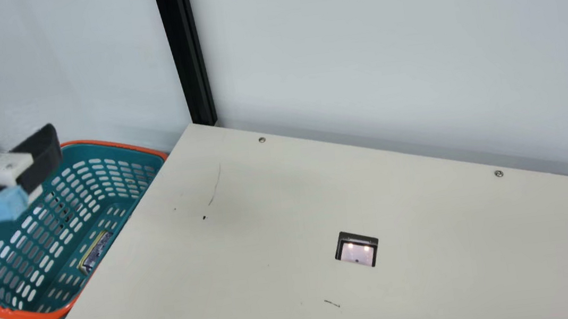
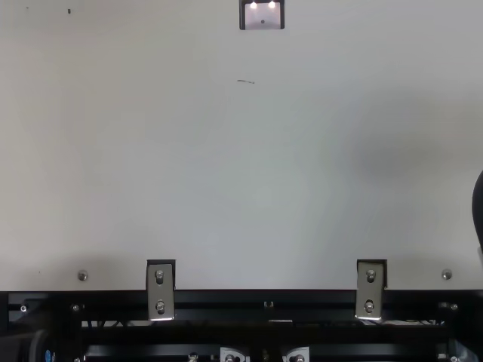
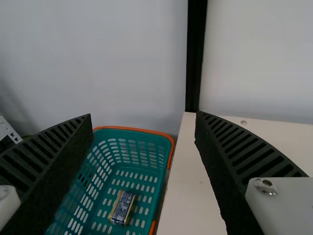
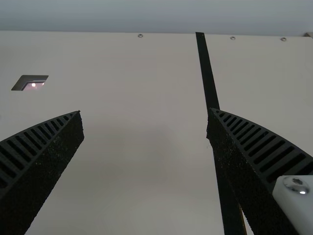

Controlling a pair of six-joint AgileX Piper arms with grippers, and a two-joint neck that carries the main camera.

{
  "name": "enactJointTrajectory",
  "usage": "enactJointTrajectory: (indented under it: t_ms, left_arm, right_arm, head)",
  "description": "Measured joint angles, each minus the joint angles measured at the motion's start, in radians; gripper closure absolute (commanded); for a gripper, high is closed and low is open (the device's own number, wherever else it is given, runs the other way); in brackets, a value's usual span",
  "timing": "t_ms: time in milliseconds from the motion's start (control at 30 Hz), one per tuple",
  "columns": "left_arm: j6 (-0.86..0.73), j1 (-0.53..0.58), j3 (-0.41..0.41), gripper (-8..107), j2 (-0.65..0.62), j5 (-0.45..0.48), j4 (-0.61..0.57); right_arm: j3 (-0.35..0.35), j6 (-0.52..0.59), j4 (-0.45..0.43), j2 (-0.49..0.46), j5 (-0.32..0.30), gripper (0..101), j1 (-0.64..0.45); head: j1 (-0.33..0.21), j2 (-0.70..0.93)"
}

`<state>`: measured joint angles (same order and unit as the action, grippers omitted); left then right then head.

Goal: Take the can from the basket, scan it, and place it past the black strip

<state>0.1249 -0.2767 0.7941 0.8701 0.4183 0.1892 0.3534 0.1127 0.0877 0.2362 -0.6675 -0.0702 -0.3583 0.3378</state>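
Beside the cream table (image 1: 222,273), the left gripper (image 3: 143,114) is held open near the teal basket (image 3: 132,129), probably for the can (image 3: 123,208); the right gripper (image 4: 145,110) is also spread.

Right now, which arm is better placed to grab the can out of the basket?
Left, I'd judge. My left gripper is open over the basket, with the can lying in it. My right gripper hangs open over the table near the black strip.
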Motion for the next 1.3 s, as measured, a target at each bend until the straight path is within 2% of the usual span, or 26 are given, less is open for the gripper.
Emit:
enactJointTrajectory:
  t_ms: [367,633,867,1300]
  left_arm:
    - [-0.295,-0.167,0.138,9,0.279,0.056,-0.198]
    - [-0.51,-0.296,0.219,9,0.472,0.141,-0.303]
    - [-0.627,-0.353,0.278,9,0.621,0.177,-0.294]
    - [-0.712,-0.342,0.315,9,0.842,0.157,-0.227]
  right_arm:
    - [0.0,0.0,0.0,0.0,0.0,0,0.0]
    - [0.0,0.0,0.0,0.0,0.0,0,0.0]
    - [0.0,0.0,0.0,0.0,0.0,0,0.0]
    - [0.0,0.0,0.0,0.0,0.0,0,0.0]
  head:
    - [0.0,0.0]
    - [0.0,0.0]
    - [0.0,0.0]
    - [0.0,0.0]
